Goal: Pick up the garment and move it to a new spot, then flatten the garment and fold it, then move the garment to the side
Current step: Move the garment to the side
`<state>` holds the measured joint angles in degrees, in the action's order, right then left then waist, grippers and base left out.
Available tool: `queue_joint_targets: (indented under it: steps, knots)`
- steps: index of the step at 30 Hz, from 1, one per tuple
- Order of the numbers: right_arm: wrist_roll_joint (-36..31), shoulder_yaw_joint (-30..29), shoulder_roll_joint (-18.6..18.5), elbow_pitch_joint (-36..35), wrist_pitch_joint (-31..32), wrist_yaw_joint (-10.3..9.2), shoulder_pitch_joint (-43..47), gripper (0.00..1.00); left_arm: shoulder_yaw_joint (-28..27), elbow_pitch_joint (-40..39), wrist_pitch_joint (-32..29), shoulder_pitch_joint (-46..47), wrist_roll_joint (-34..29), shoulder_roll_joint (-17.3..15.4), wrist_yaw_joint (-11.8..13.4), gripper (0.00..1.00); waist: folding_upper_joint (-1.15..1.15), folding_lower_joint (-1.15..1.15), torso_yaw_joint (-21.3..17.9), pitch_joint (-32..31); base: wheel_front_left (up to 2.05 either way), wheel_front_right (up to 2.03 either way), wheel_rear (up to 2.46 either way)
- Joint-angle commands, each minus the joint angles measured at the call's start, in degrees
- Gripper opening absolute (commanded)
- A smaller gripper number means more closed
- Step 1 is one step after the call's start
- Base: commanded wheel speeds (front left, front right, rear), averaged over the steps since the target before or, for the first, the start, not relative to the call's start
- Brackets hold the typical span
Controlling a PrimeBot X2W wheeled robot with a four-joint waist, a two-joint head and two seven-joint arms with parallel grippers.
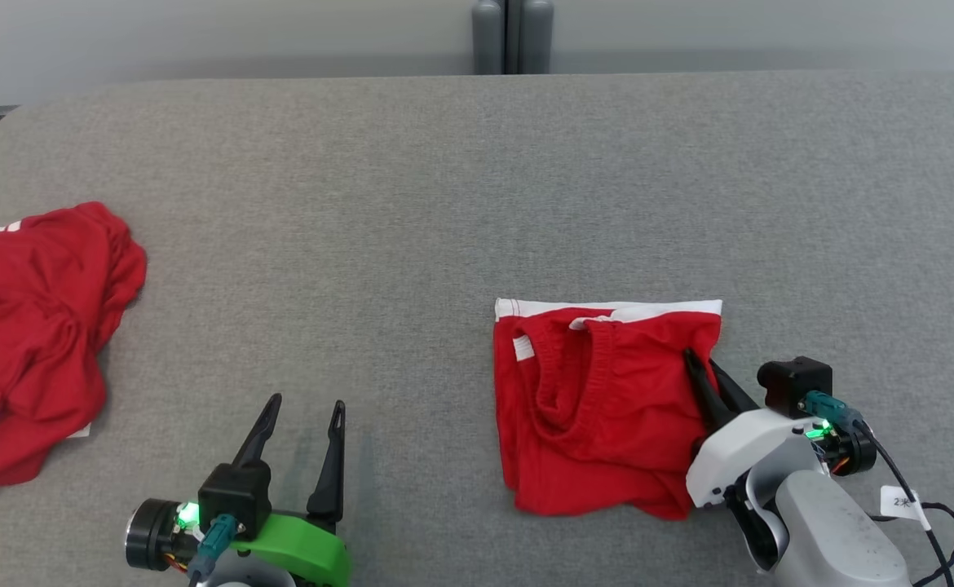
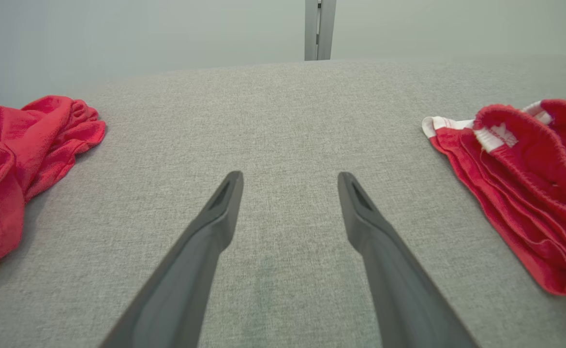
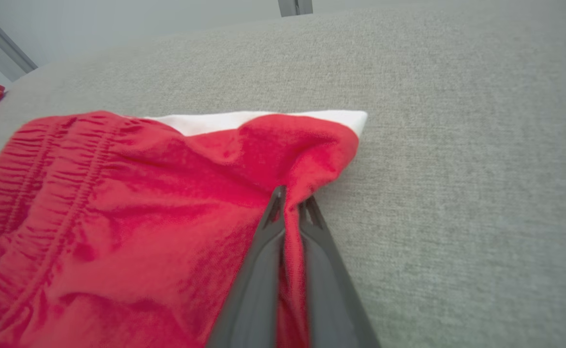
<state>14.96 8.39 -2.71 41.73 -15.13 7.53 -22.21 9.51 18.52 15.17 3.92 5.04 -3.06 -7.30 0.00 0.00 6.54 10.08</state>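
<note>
Right jaws, low at the near right of the head view, are closed on a pinch of red cloth at the right edge of the garment (image 1: pixel 599 408), with the fabric bunched up between the two dark fingers. That garment, red shorts with a white band along the far edge, lies folded into a rough square on the grey table (image 1: pixel 477 179), right of centre. Left jaws stand wide open over bare table at the near left, holding nothing. A second red garment (image 1: pixel 28 334) lies crumpled at the table's far left.

With the fold looking done, the step in hand seems to be the last one: carrying the shorts aside. The next move calls for a low, steady pull or lift to the side, since a grip on one edge could let the layers slide apart.
</note>
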Motion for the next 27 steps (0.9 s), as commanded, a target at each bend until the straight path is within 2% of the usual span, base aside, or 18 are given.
queue_joint_targets:
  steps: [1,10,15,21,27]
  knots:
    - [-0.5,-0.4,-0.4,-0.6,0.0,-0.08,0.4,0.0,0.1,-0.5,-0.1,0.4,-0.3,-0.4,-0.2,1.0,0.0,0.0,-3.7,-0.5,0.0,0.0,0.0]
    - [-0.8,-1.5,-0.4,-3.9,0.0,-0.09,2.7,0.0,5.9,-3.4,-0.1,1.5,0.2,-0.9,-0.3,1.0,0.0,0.0,-19.0,-0.2,0.0,0.0,0.0]
    - [-1.3,-1.8,-0.3,-5.5,0.0,-0.08,4.1,0.0,9.2,-4.9,-0.1,2.2,0.7,-1.5,-0.3,1.0,0.0,0.0,-25.6,0.8,0.0,0.0,0.0]
    - [-2.4,-0.4,-0.3,-6.9,0.0,-0.08,4.0,0.0,10.9,-6.2,-0.1,2.2,1.2,-2.5,-0.3,1.0,0.0,0.0,-29.8,2.4,0.0,0.0,0.0]
    - [-8.9,-0.7,-0.2,-6.8,0.0,-0.08,-1.4,0.0,12.4,-7.3,-0.1,3.2,1.3,-4.5,-0.3,1.0,0.0,0.0,-28.8,5.8,0.0,0.0,0.0]
